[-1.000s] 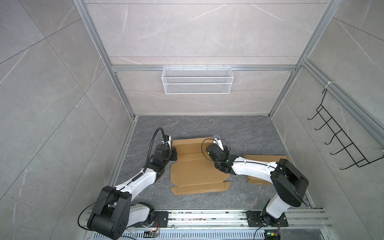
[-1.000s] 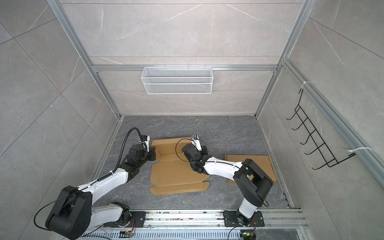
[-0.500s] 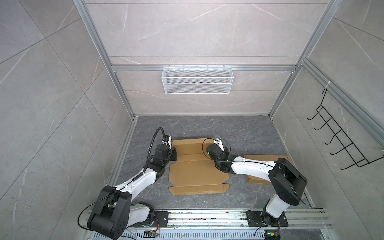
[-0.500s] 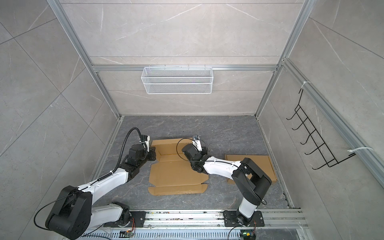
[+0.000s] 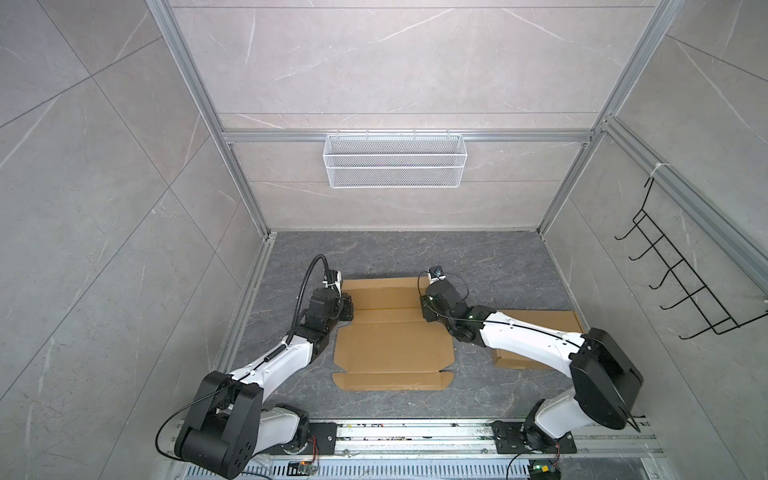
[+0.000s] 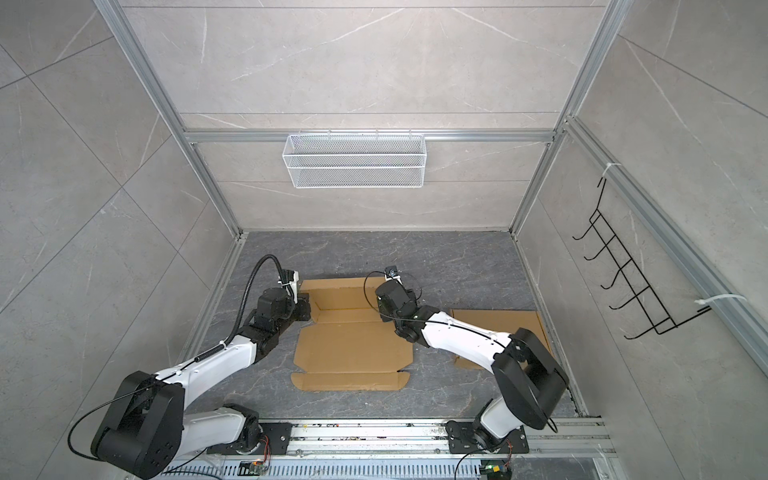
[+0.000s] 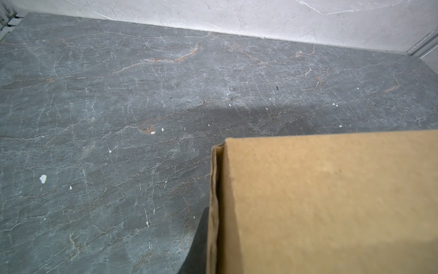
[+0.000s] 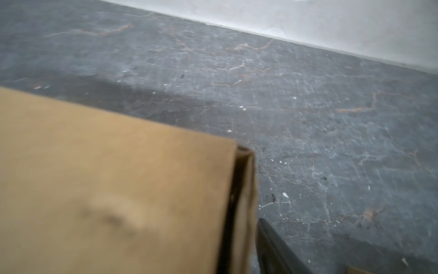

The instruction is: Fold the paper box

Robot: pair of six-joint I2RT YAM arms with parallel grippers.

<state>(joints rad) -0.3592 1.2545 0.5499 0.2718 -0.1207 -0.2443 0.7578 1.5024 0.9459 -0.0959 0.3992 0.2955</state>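
The brown paper box [image 5: 390, 345] lies open in the middle of the gray surface [image 5: 478, 257]. The left claw [image 5: 347, 309] pinches its left edge. The right claw [image 5: 424, 309] is at its right edge, and I cannot tell its grip.

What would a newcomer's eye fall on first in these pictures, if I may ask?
The mostly flat paper box in the middle of the dark tabletop stands out first. The left gripper is shut on its far left corner flap, and the right gripper is at its far right corner. Next come the white wire basket on the back wall and a second cardboard sheet partly under the right arm.
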